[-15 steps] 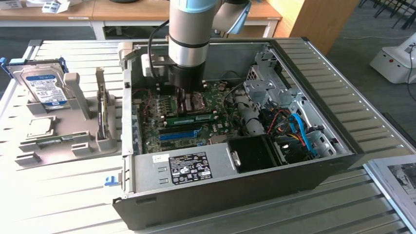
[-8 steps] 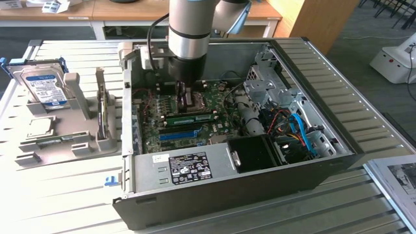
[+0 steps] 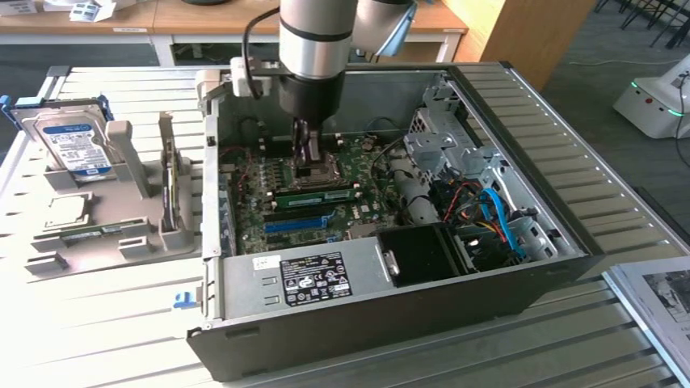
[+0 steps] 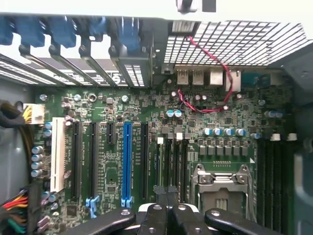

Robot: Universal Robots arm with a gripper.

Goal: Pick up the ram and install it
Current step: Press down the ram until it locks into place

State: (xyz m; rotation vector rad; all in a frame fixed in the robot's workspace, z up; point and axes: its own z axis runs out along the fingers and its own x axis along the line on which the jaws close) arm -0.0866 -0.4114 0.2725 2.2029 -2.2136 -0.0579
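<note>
Exterior view: the open computer case [image 3: 539, 267] lies on the bench [image 3: 97, 323], with the arm lowered inside over the motherboard [image 3: 270, 230]. The ram [image 3: 315, 195] is a green stick lying in a slot just beside the CPU socket [image 3: 319, 173]. The claw [image 3: 305, 155], fully closed and holding nothing, hovers over the ram slots beside that socket. Good seating likely requires even downward pressure along the stick, judged against the slot latches.
</note>
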